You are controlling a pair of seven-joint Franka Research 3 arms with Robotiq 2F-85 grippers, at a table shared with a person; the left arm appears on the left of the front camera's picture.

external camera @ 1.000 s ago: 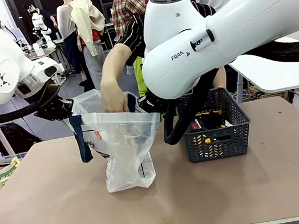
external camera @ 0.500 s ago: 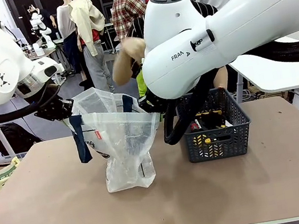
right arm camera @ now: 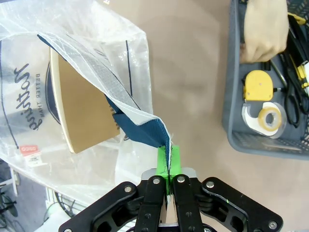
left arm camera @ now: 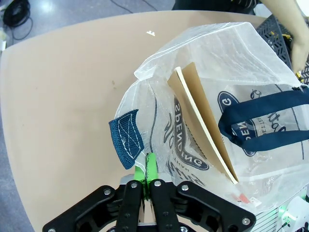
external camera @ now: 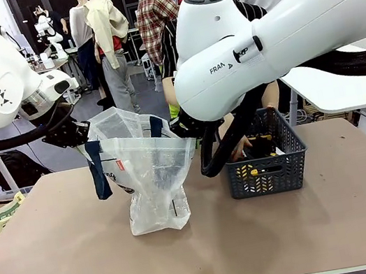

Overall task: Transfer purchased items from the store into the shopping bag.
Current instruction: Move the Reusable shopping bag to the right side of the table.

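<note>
The bag (external camera: pixel 151 178) stands upright left of centre on the worktop (external camera: pixel 64 264), its mouth stretched open between the two grippers. The left gripper (left arm camera: pixel 146 166) is closed on the film rim just beside a navy strap end. The right gripper (right arm camera: pixel 169 159) is closed on the opposite rim, with navy strap between its green pads.

The film carries an oval logo reading "SPENDING", cursive black lettering too warped to read, and a small red tag with print too small to read. A flat tan card (left arm camera: pixel 203 121) leans inside the bag.

Just right of the bag sits the basket (external camera: pixel 269 177), with yellow-and-black tools (external camera: pixel 256 169) showing through its mesh. In the right wrist view a person's hand (right arm camera: pixel 263 36) reaches into it, above a yellow tape measure (right arm camera: pixel 258 87) and a tape roll (right arm camera: pixel 269 118).

The right arm's housing shows "FRAN". The worktop is plain matt brown. Behind it are standing people, a white table at right and a crate at lower left.
</note>
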